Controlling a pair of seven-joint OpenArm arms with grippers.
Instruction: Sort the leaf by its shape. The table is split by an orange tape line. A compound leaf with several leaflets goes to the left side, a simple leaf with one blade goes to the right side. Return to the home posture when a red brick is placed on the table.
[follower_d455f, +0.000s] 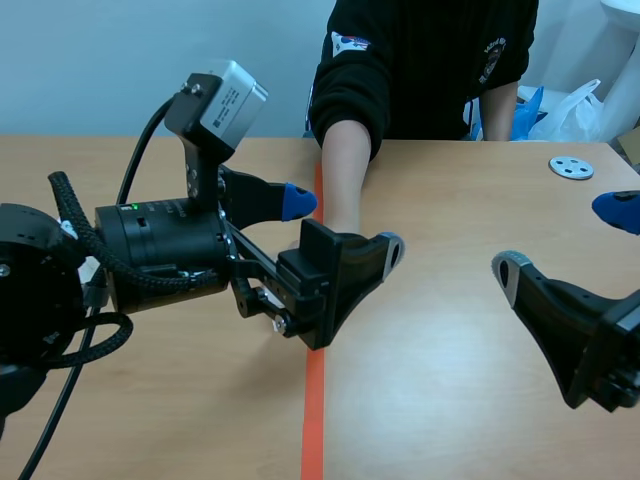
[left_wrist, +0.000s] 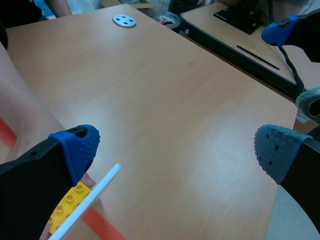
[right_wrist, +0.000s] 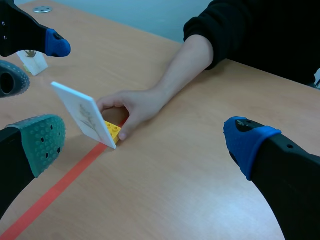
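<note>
Underneath everything runs a pale wood-grain bench (follower_d455f: 450, 380) with a soft sheen, split from near to far by an orange tape line (follower_d455f: 313, 420). A pale blue wall (follower_d455f: 100, 60) closes the room behind it. At the far edge sits a person in a black sleeve (follower_d455f: 350, 90), with a crumpled plastic bag (follower_d455f: 575, 105) off to one side. A small white disc (follower_d455f: 571, 167) with holes lies flat on the right half of the bench. In the left wrist view, a second, dark-edged desk (left_wrist: 225, 30) stands just past the bench's edge. The leaf card (right_wrist: 85, 117), a white card with a faint sprig printed on it, leans tilted in a yellow toy brick (right_wrist: 112, 131) resting right on the tape line. The person's hand (right_wrist: 132, 107) touches the brick and the card's back. The leaf's shape is too faint to judge. The left tool (left_wrist: 176, 149) hangs just above the card with its fingers spread wide and nothing between them. The right tool (right_wrist: 145, 141) is over the right half, near the card but apart from it, likewise gaping and empty. Another small white card (right_wrist: 32, 60) with a plant picture stands on the left half, well away.
</note>
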